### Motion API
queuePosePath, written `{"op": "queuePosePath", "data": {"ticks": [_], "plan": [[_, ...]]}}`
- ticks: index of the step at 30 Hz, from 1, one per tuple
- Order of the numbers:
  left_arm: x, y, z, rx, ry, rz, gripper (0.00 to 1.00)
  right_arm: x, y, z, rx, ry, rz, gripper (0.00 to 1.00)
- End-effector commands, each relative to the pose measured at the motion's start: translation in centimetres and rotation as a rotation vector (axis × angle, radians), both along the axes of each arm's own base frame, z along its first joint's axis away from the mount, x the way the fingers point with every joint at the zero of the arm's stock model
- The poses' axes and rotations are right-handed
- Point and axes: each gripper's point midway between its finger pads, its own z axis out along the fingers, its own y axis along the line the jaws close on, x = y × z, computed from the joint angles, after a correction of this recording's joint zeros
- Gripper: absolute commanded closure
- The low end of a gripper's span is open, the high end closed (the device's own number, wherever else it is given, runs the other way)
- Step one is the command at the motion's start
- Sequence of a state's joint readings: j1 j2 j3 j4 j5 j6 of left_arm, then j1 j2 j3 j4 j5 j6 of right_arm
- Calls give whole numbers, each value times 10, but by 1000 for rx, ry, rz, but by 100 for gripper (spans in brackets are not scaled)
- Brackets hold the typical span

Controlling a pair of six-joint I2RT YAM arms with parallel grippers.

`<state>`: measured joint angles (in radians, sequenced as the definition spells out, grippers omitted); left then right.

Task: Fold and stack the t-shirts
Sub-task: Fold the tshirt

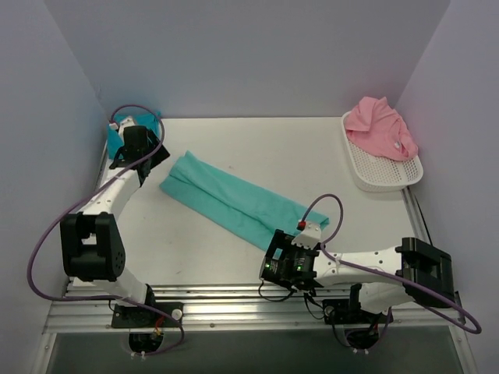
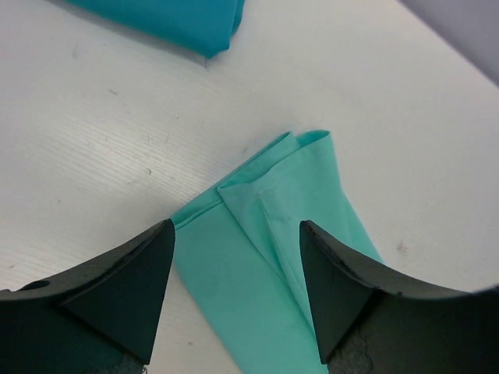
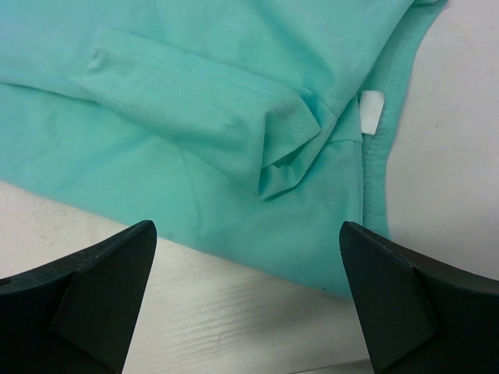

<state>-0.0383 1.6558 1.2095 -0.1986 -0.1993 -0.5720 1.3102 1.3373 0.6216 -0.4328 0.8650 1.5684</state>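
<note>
Bench (image 1: pixel 312 148) overhead carries the sea-green t-shirt (image 1: pixel 234 201) folded into a long diagonal strip mid-surface, the turquoise t-shirt (image 1: pixel 153 123) at the far-left corner, the pink t-shirt (image 1: pixel 380 126) heaped in the white basket (image 1: pixel 390 175) far right. In the left wrist view the left fingers (image 2: pixel 117 288) stand spread wide, empty, over one end of the strip. In the right wrist view the right fingers (image 3: pixel 93 288) gape wide, empty, over its collar end.

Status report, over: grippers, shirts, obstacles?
Left gripper open over far end of green shirt. Right gripper open over its collar end. Pink shirt in basket. Nothing blocking.
</note>
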Motion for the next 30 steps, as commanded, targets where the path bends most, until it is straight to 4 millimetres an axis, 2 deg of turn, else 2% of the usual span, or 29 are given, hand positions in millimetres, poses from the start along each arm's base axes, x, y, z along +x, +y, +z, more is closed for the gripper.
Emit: {"op": "queuePosePath", "data": {"ticks": [1,3,4,5,7,8,9,11,12,13,14,15,16,17,18,19,21,22,24,27,30], "plan": [[-1,-1,49,-17,-131,5,27,8,-14,31,-1,-107,-52,0],[8,-26,64,-43,-192,-103,26,11,-16,44,16,-146,-57,0],[13,-46,76,-54,-217,-202,25,11,-21,48,4,-157,-58,0],[19,-77,67,-52,-193,-284,24,12,-20,56,11,-171,-60,0],[23,-117,60,-28,-148,-398,24,14,-29,71,-6,-207,-65,0],[36,-143,60,-11,-144,-484,25,16,-27,81,11,-224,-72,0],[29,-182,53,-5,-116,-577,25,18,-30,91,15,-250,-79,0],[38,-228,45,6,-106,-692,27,19,-35,108,21,-272,-86,1],[28,-259,39,7,-89,-758,27,20,-37,115,23,-295,-88,1],[28,-276,18,12,-47,-793,27,19,-41,120,7,-303,-85,1],[26,-291,13,12,-38,-829,28,19,-42,125,26,-312,-90,1],[19,-319,24,-1,-53,-900,28,19,-41,132,38,-323,-90,1],[17,-333,2,4,-9,-937,28,20,-45,138,28,-341,-92,1],[12,-346,-4,-1,8,-973,28,20,-46,142,32,-350,-93,1],[5,-365,5,-30,4,-1039,28,21,-47,145,31,-360,-96,1],[-8,-385,-14,-28,39,-1105,29,22,-48,151,29,-374,-98,1],[-25,-406,-20,-28,64,-1179,30,23,-48,154,21,-383,-104,1],[-39,-423,-24,-3,63,-1227,30,23,-48,157,16,-387,-105,1],[-53,-432,-28,20,73,-1262,31,25,-48,158,-1,-393,-109,1],[-76,-445,-25,4,79,-1313,37,25,-48,160,-18,-395,-115,1],[-99,-452,-18,-39,80,-1350,52,25,-50,161,-23,-396,-119,0]]}}
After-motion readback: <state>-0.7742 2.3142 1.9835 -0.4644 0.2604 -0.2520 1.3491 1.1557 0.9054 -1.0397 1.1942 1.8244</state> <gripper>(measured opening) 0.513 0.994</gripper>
